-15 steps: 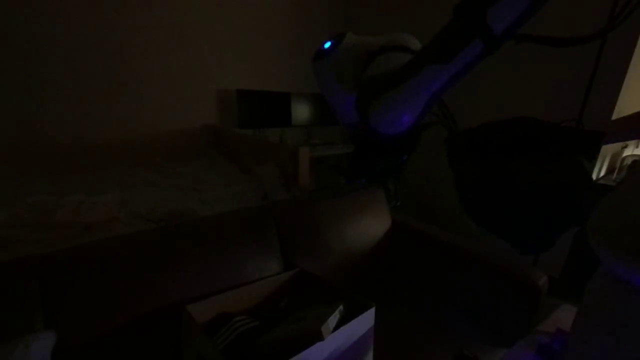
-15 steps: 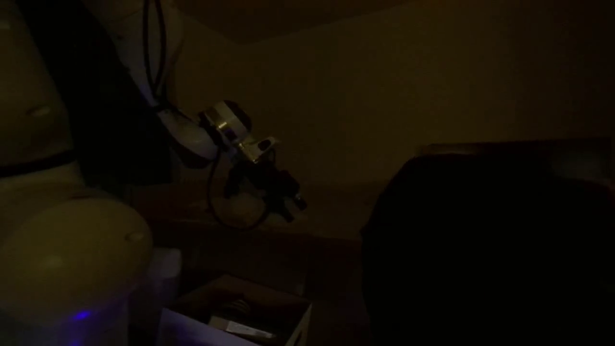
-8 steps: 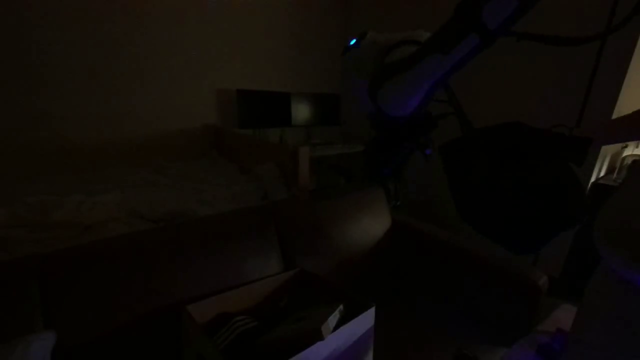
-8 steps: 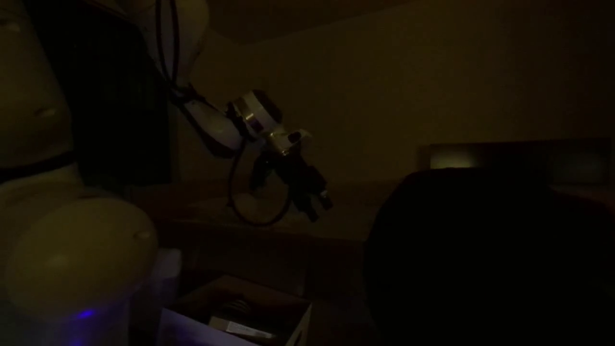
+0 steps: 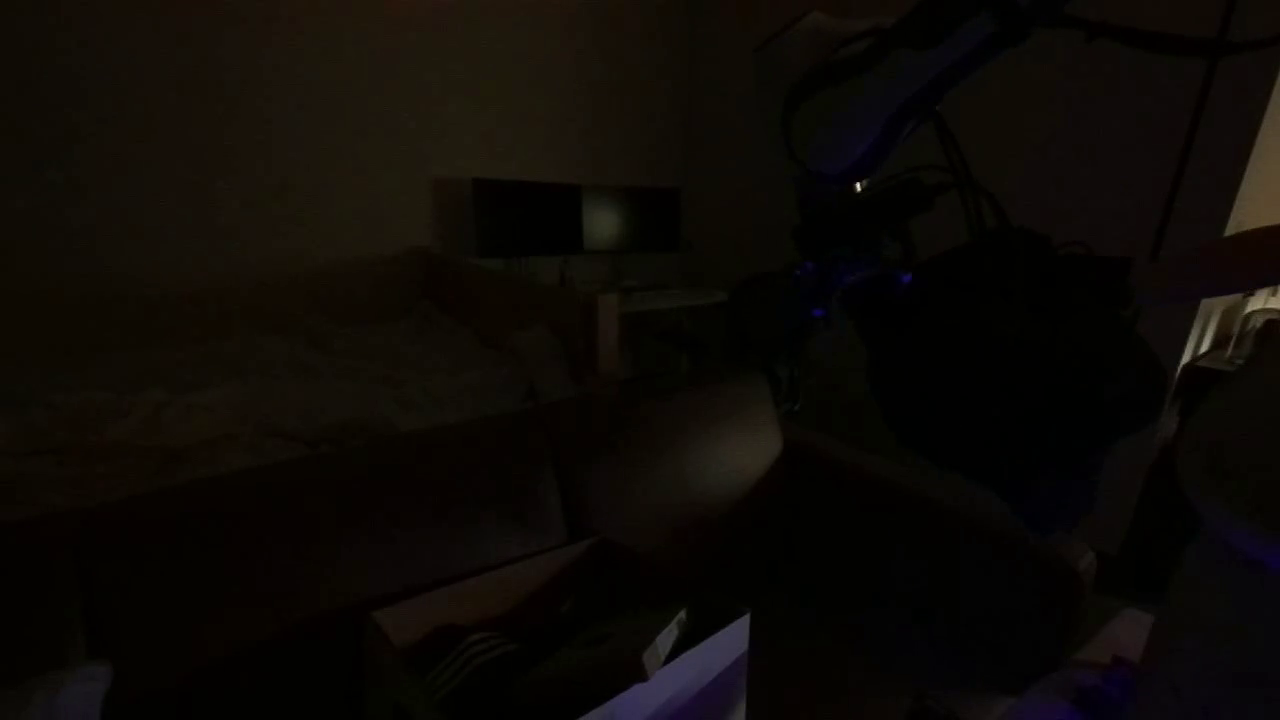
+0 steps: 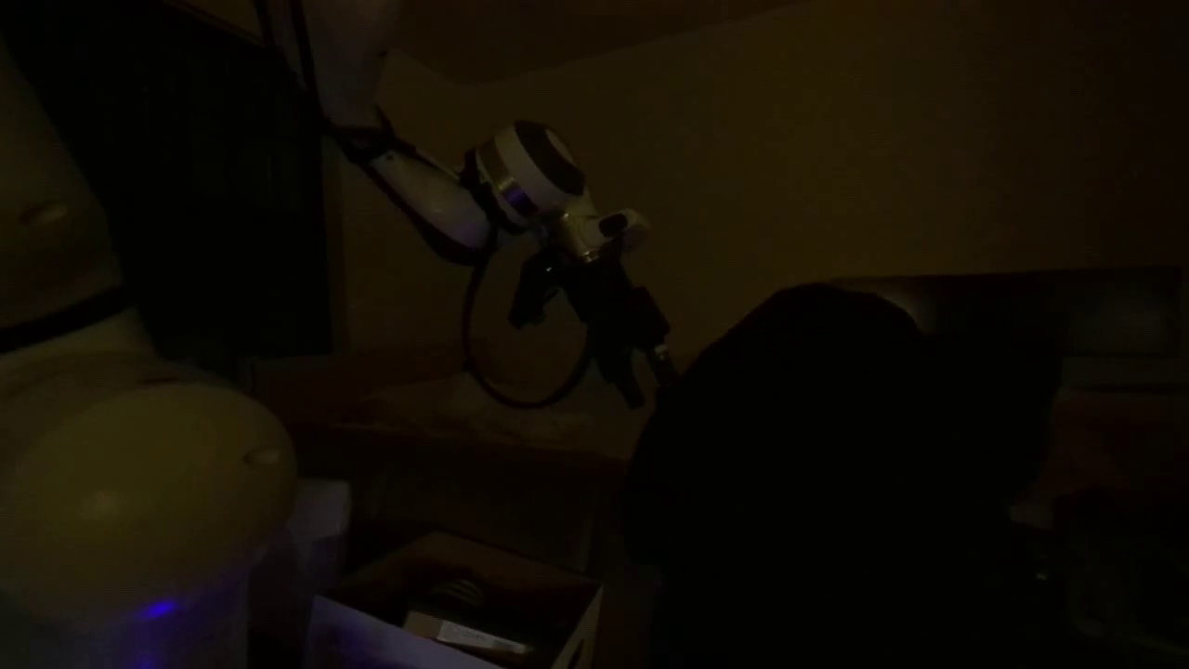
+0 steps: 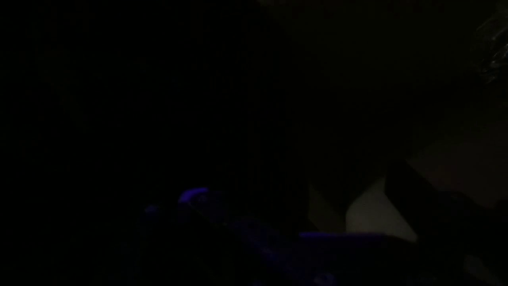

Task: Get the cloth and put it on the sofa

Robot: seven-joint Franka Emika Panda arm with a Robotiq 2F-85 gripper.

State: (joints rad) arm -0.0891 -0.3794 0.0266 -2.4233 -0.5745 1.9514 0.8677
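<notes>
Cloth (image 6: pixel 827 474) is my best guess for the big dark form (it is very dark here). Left to right in both exterior views come the sofa (image 5: pixel 680 450), then the gripper (image 6: pixel 654 390), jaws apart with nothing visible between them, then that form, which has just drawn close beside it; contact I cannot judge. The pickup therefore looks near, but no hold shows yet.

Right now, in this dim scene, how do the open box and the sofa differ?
The box has a pale outer wall; the sofa looks dark brown with a faint sheen. The box is open-topped with a striped dark thing inside, while the sofa shows a broad, panelled back. The box is much smaller than the sofa. Both are partly lost in shadow.
</notes>
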